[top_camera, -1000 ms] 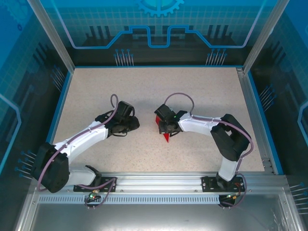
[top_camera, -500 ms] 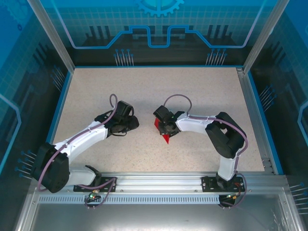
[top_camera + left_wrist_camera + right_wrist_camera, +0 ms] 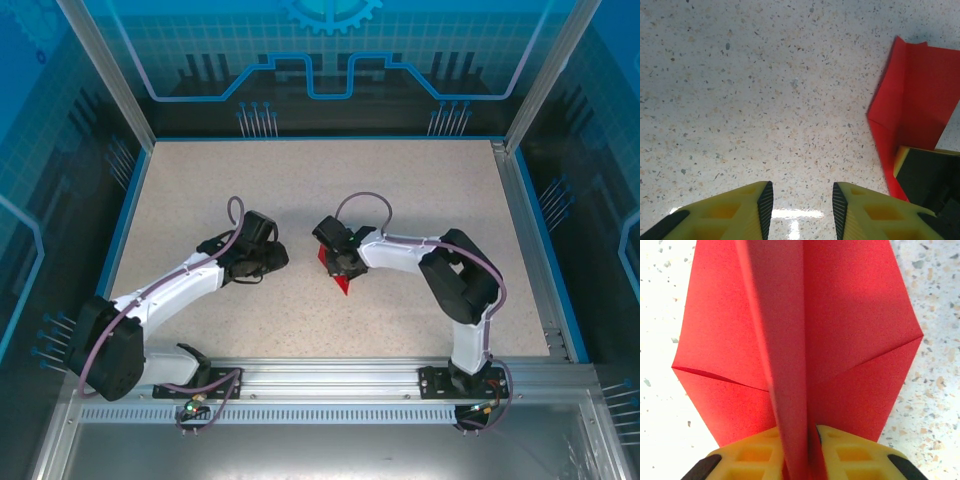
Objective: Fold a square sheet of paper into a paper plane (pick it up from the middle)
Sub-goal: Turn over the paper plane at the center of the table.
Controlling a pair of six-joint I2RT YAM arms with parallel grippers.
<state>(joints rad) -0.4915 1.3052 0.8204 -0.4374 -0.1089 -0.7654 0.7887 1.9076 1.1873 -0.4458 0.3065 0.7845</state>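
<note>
**Red fold mid-table, right fingers astride the crease**

Down to the paper plane (image 3: 850, 330) first: bright red, half folded, lying about the middle of the speckled table (image 3: 420, 190), a touch right of centre; points its sharp tip toward the near edge in the top view; from the right wrist, shows two flat wings spreading left and right and a raised centre ridge running up between them. On to the right gripper (image 3: 799, 432): reaches in from the right and sits over the middle of the paper; has its yellow fingers set one on each side of that ridge, barely apart, with the paper right between them; pinching or just let loose, cannot tell. Across to the left gripper (image 3: 802, 200): jaws partly open, nothing between them, bare table below; parked just left of the paper, close but not touching it; from the left wrist, catches the red paper off to the right with a creased flap standing up, and a finger of the other gripper at its near edge.
</note>
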